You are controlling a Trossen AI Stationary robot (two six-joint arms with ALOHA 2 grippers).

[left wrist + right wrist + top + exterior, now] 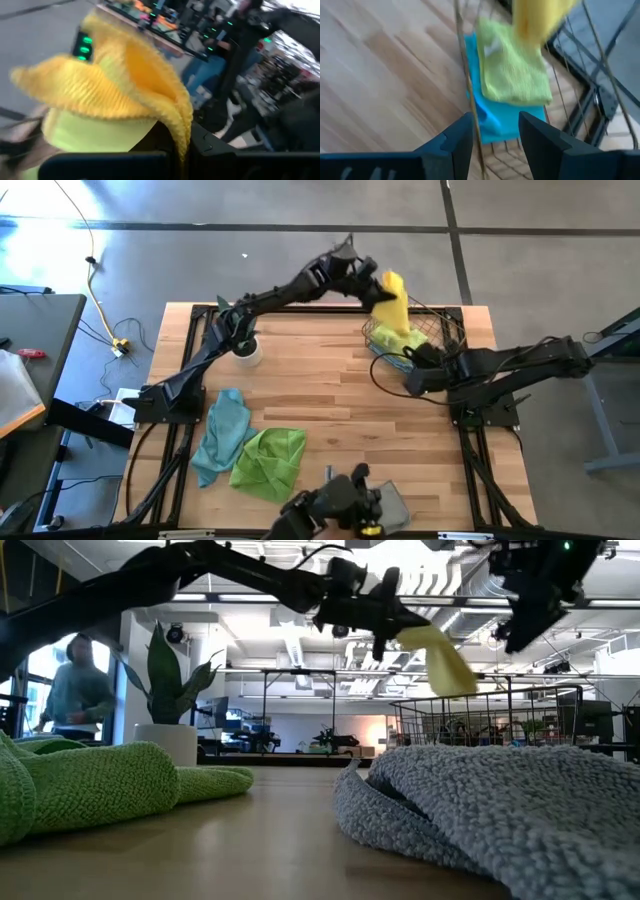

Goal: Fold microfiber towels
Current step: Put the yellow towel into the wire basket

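Note:
My left gripper (372, 282) reaches to the far right of the table and is shut on a bright yellow towel (393, 302), which hangs over the copper wire basket (445, 320). In the basket a folded lime green towel (512, 65) lies on a teal-blue one (495, 117). My right gripper (495, 135) stands open at the basket's near left rim, with a rim wire (467, 85) showing between its fingers; I cannot tell whether it touches. A teal towel (222, 435), a lime green towel (268, 462) and a grey towel (392, 502) lie crumpled on the table. My left gripper holds the yellow towel by its upper end (408, 635), bunched in several layers (115, 85) that cover the fingers in the left wrist view. The fingers come nearly level from the table's left. The towel hangs slanting below them (448, 665) over the basket; whether its lower end touches anything there I cannot tell.
A potted plant (245, 345) stands at the far left of the table under the left arm. The grey towel fills the low view's foreground (500, 810). A person (75, 690) stands in the room beyond the table. Bare wood lies in the middle (320, 380).

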